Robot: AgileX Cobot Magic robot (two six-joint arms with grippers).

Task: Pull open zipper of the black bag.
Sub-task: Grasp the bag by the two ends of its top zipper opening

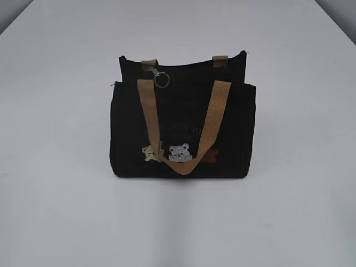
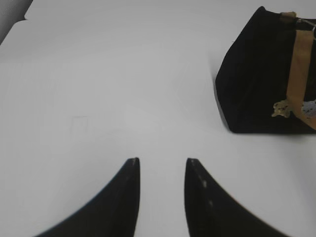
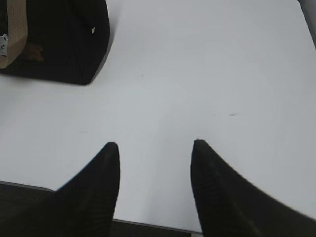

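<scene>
A: What does the lettering on the small black fabric bag [image 1: 183,130] say?

B: Faint tan letters run across its front between the legs of the tan webbing handle [image 1: 183,125], but they are too dim to read. Below them sit three small embroidered bear patches [image 1: 167,153], one tan, one pale grey and one reddish brown.

A: Where does the bag stand, and what is in it?

B: Upright in the middle of the white table [image 1: 61,211]. Its inside is hidden, so I cannot tell what it holds. The dark zipper [image 1: 183,64] runs along the top edge, and its small silver ring pull [image 1: 162,79] hangs at the left end, by the near handle.

A: And the hands?

B: The left hand [image 2: 162,168] hangs over bare table to the left of the bag, fingers apart with nothing between them. The right hand [image 3: 155,150] is over the near edge of the table, right of the bag, fingers apart and empty too. Neither touches the bag.
</scene>
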